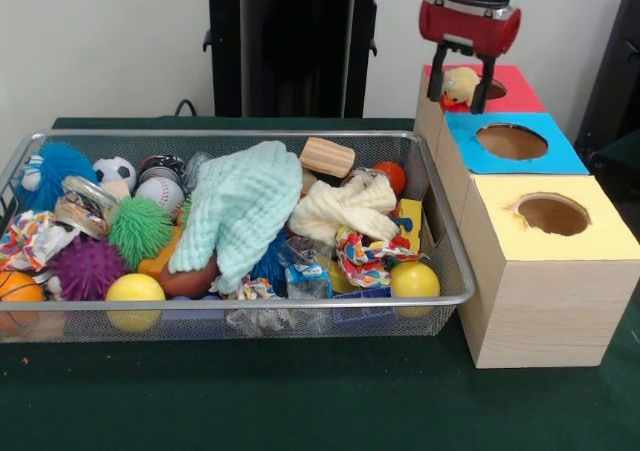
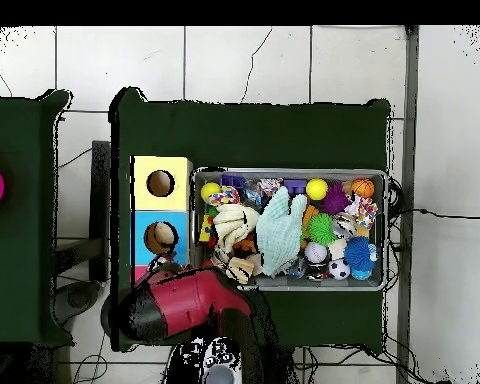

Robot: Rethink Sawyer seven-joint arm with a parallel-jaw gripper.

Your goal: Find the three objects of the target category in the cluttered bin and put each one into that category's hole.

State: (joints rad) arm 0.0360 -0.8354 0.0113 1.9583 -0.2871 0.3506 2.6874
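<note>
The plush toy looks soft and light; the gripper squeezes its middle above the red hole.

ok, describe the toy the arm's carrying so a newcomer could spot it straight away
Find the row of three wooden boxes right of the wire bin; the farthest has the red top. Above its hole hangs the red gripper, and between its jaws sits a small yellow plush toy. It is the only toy outside the bin.
</note>
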